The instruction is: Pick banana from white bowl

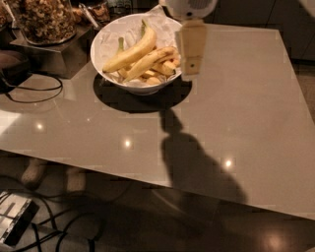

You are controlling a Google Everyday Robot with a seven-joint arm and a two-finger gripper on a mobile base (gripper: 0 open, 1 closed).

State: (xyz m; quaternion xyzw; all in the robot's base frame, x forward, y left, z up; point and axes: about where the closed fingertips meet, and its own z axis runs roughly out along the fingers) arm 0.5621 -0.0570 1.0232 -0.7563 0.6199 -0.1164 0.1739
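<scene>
The gripper (191,69) hangs over the bowl (101,37) at its 3 o'clock rim, spread or closed I cannot tell, seemingly placed to descend on the banana (147,63) lying slantwise mid-bowl atop other fruit (132,49).

Glossy grey surface (246,108) with light glints (127,143), dark floor (275,236) and cables (64,231) near left, dark cabinets (246,12) far right, end effector (191,69) over the surface's far middle.

High camera looks down at table (246,123) — gripper (191,70) by white bowl (147,89).
</scene>
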